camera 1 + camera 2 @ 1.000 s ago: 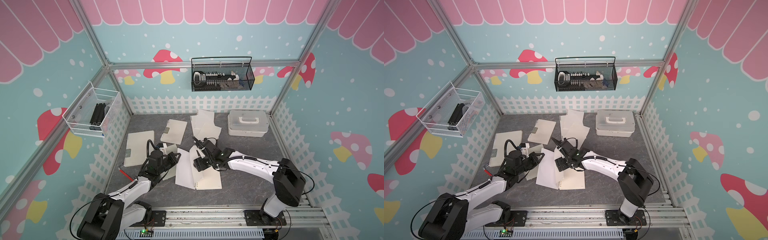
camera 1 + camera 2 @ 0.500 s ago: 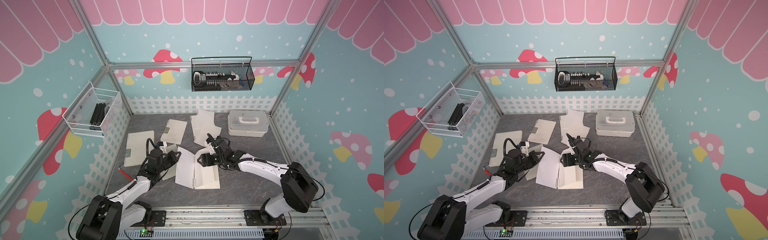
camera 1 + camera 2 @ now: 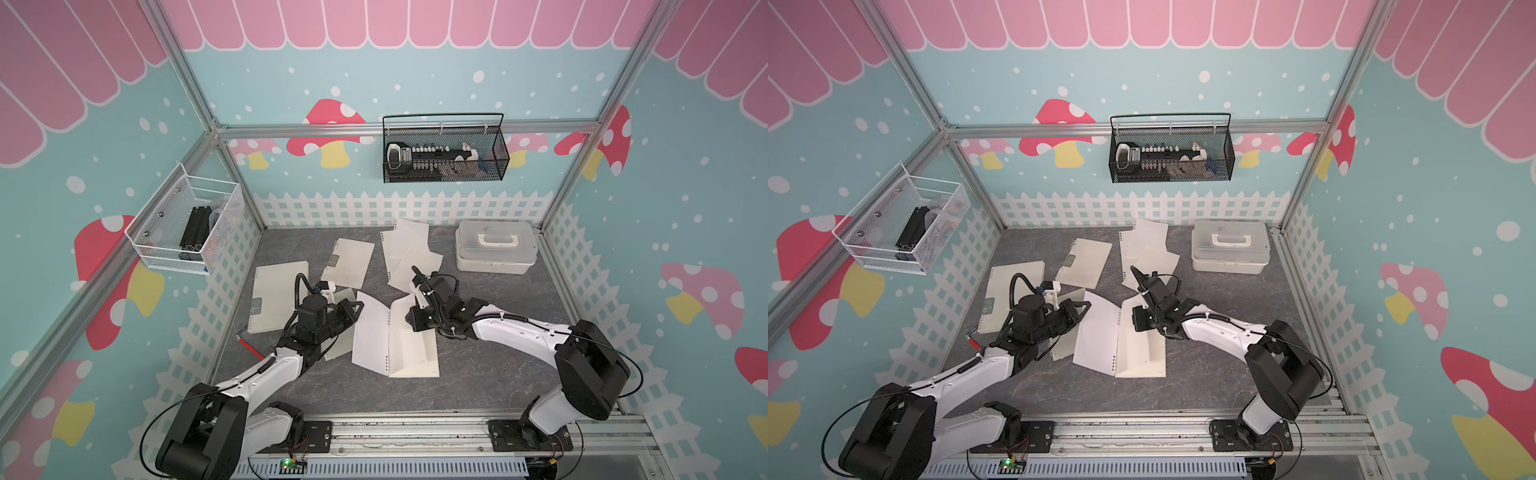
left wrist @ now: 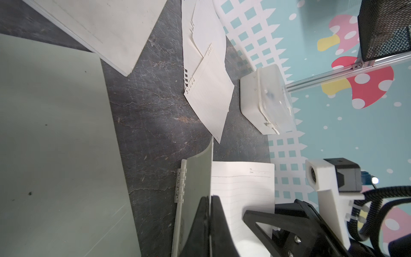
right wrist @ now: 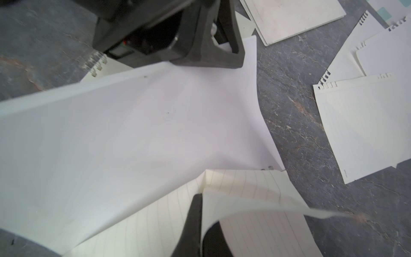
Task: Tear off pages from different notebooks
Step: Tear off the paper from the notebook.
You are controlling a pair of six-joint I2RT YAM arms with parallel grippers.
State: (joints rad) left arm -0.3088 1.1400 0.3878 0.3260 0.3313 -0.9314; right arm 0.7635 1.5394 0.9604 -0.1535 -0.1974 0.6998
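Observation:
An open notebook [image 3: 417, 359] lies mid-table, with its pale cover [image 3: 370, 336] swung out to the left. My left gripper [image 3: 360, 306] is shut on that cover's far corner; in the left wrist view the jaws [image 4: 210, 197] pinch the grey-green cover [image 4: 199, 178] beside a lined page [image 4: 242, 189]. My right gripper [image 3: 414, 323] is closing on the top lined page [image 5: 255, 195], which curls up off the notebook between the fingers [image 5: 195, 222]. Three closed notebooks lie around: a large one [image 3: 276, 297], a small one [image 3: 349, 264] and one under my left arm [image 3: 338, 353]. Several torn pages [image 3: 409, 253] are heaped at the back.
A white lidded box [image 3: 494, 249] stands at the back right. A red-handled tool [image 3: 249, 346] lies near the left fence. A black wire basket [image 3: 444, 153] hangs on the back wall and a white mesh basket [image 3: 187, 226] on the left wall.
My right gripper has drawn back to the right from the notebook's spine, lifting and folding the top page. My left gripper has stayed on the cover.

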